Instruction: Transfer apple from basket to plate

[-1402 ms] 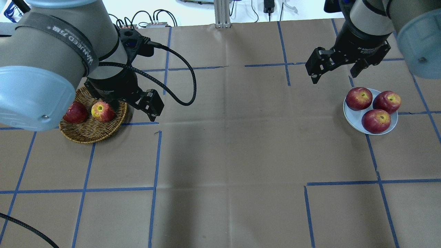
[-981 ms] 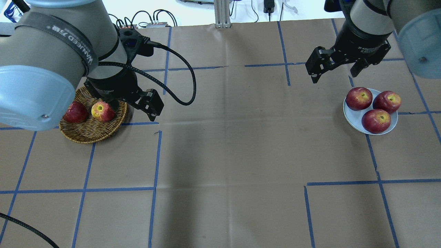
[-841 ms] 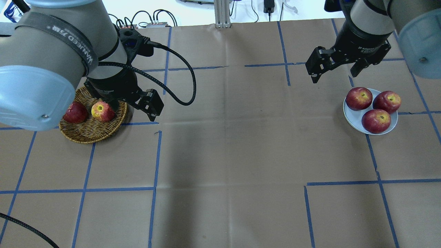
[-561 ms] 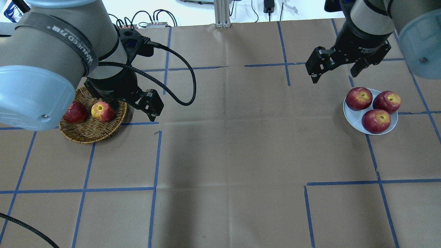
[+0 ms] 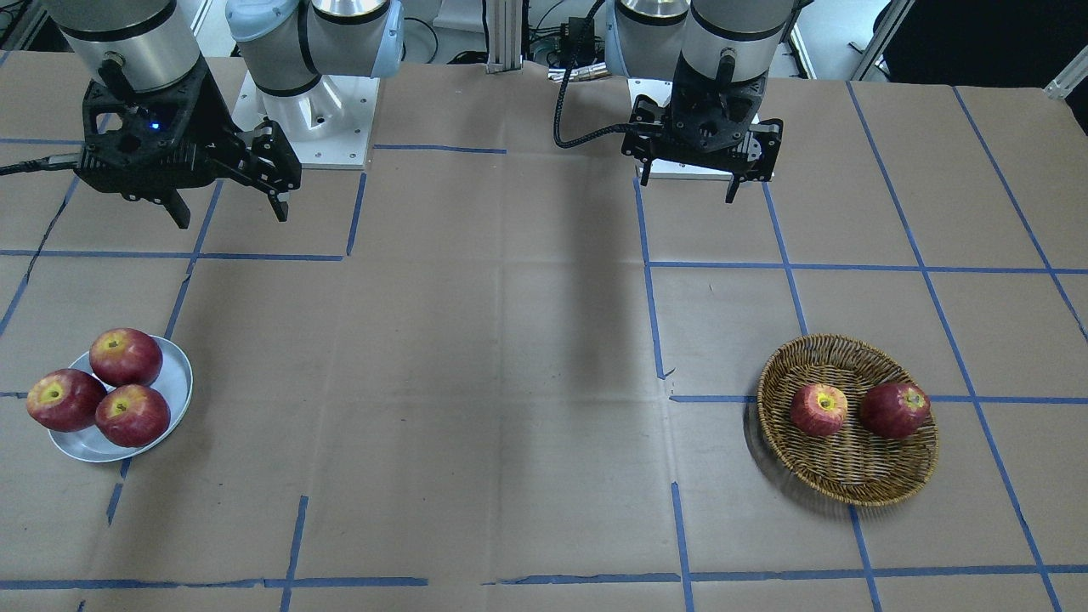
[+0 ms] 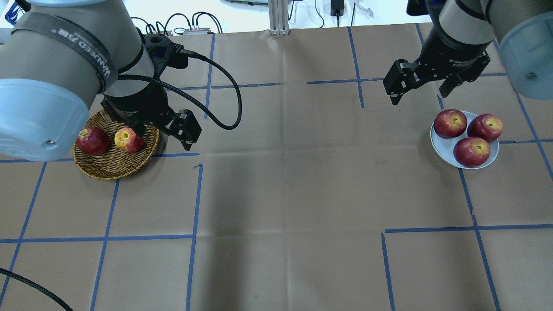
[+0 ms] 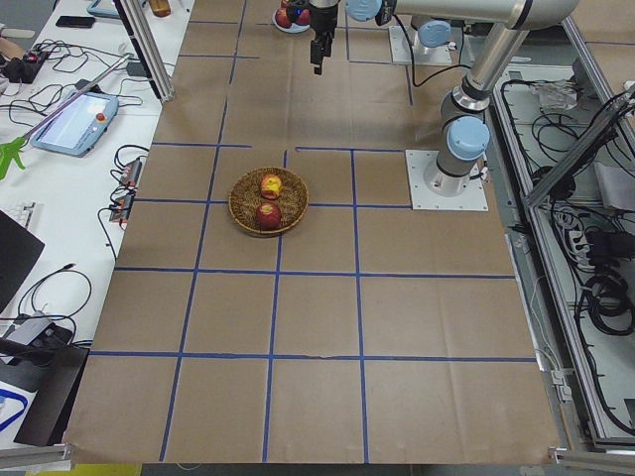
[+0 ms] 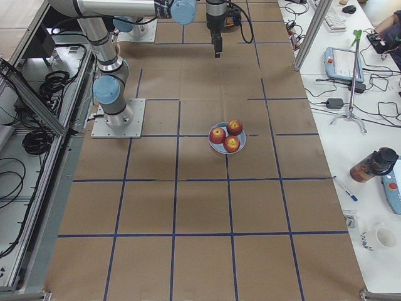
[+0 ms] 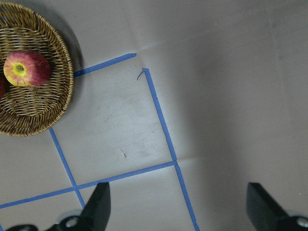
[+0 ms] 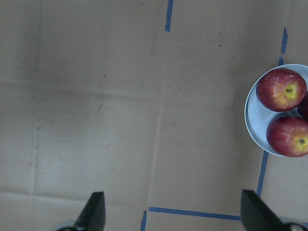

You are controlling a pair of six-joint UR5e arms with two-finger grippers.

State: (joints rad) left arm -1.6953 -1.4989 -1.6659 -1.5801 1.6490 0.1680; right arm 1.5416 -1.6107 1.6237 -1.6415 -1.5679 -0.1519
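Brown paper [image 6: 281, 194], crossed by lines of blue tape [image 6: 193, 236], covers a table at which two robot arms are seen. A round woven wicker basket [image 6: 112, 170] is set on the robot's left side of the table. Two apples are held in it, close together but not touching. One is the apple [image 6: 128, 139] of the task, pale pinkish-red with a yellow stem hollow turned upward. The other is a darker red apple [image 6: 92, 140], on the side farther from the table's middle.

The left gripper [image 5: 687, 183] is raised above the paper, its fingers spread wide with nothing between them. In its wrist view the basket is seen off in one corner, not beneath the fingers.

On the robot's right side, well apart from the basket, a small pale plate [image 6: 441, 144] is seen, with three deep-red apples [image 6: 471, 151] crowded together on it. The right gripper [image 6: 419, 96] is held in the air near the plate, fingers likewise spread and empty. In its wrist view the plate is seen only at the edge.
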